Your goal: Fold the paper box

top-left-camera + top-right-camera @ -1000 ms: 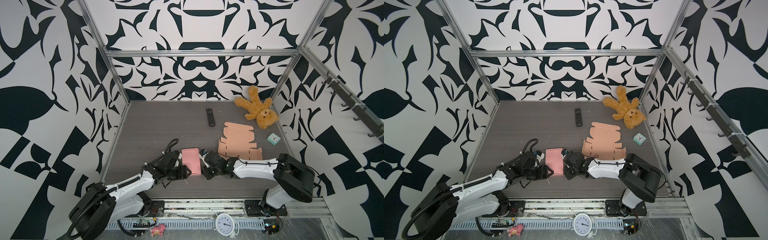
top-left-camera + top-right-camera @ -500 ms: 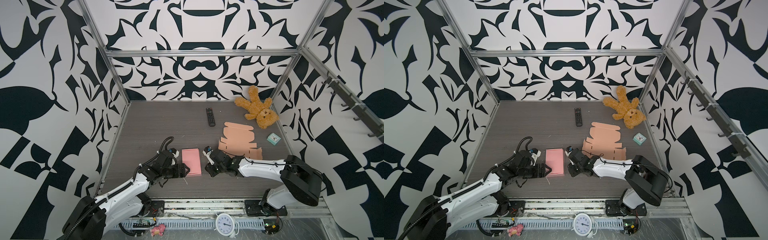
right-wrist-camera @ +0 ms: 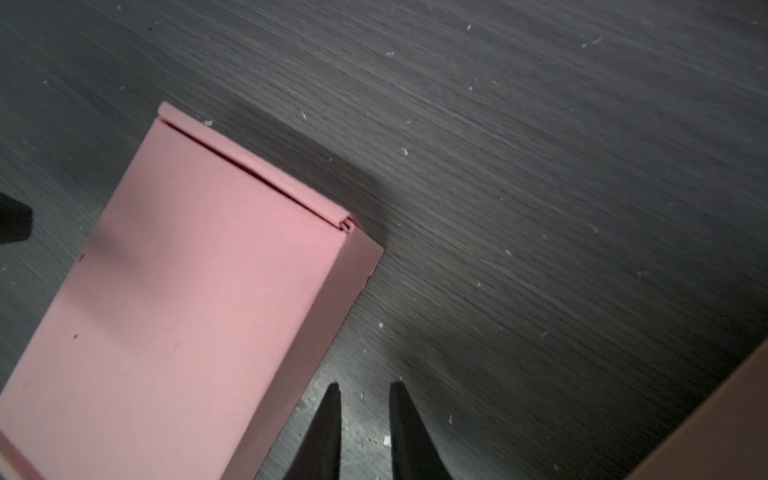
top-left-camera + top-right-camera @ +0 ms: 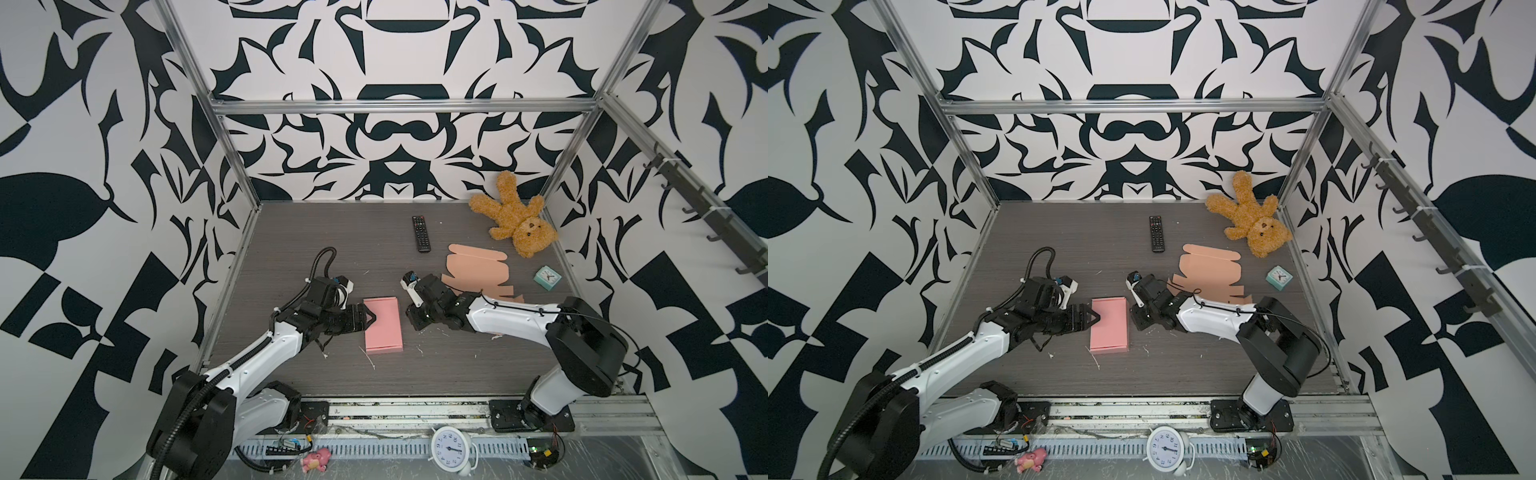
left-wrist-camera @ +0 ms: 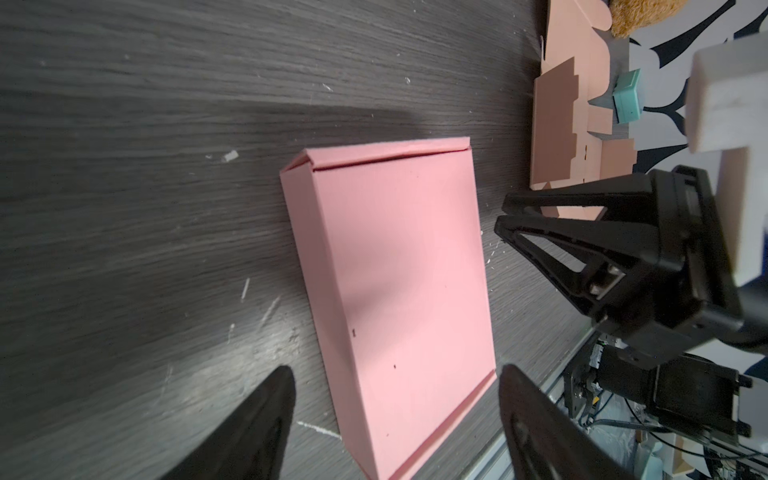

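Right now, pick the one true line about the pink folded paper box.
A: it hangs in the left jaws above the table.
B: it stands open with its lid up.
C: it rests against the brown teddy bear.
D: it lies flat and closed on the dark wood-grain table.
D: the pink folded paper box lies flat with its lid shut on the dark wood-grain table.

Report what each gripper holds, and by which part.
Nothing is held: left gripper open at the pink box, right gripper nearly closed and empty.
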